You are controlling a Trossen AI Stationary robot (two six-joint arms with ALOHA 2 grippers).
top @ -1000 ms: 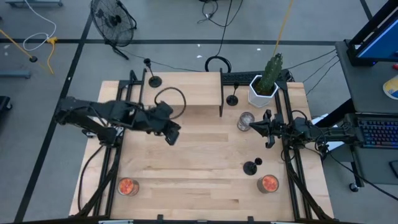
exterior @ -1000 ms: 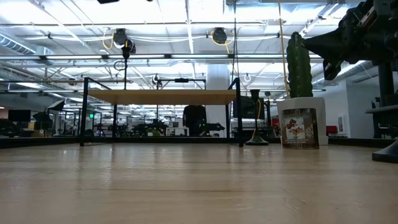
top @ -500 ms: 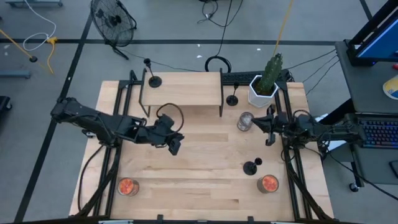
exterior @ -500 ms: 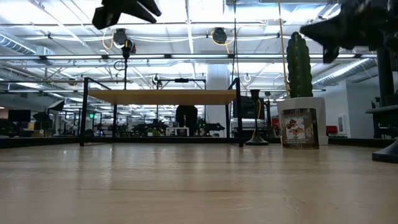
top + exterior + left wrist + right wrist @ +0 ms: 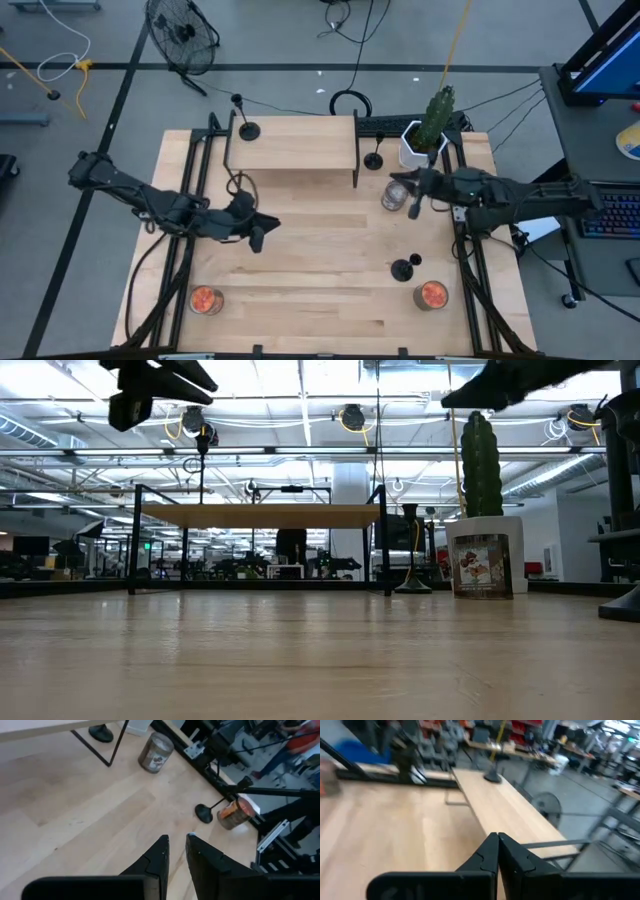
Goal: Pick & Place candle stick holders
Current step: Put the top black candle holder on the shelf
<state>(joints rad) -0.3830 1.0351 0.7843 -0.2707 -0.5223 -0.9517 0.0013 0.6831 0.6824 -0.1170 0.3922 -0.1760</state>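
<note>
Three matte-black candle stick holders stand apart. One [image 5: 247,130] rests by its disc base on the wooden shelf's [image 5: 292,140] far left corner. One [image 5: 373,161] stands on the table beside the shelf's right leg. One [image 5: 403,268] stands on the table near the front right and also shows in the left wrist view [image 5: 203,813]. My left gripper [image 5: 258,238] hovers over the table left of centre, empty, its fingers [image 5: 176,840] a narrow gap apart. My right gripper [image 5: 414,203] hovers by the jar, shut [image 5: 498,838] and empty.
A cactus in a white pot [image 5: 425,140] stands at the back right. A jar [image 5: 394,195] stands just left of my right gripper. Two orange-topped jars stand near the front edge, one at the left [image 5: 205,300] and one at the right [image 5: 432,295]. Bare wood lies mid-table.
My left gripper has drawn back from the shelf toward the table's near left. My right gripper has moved toward the table's left and far edge, coming beside the jar. No holder has moved.
</note>
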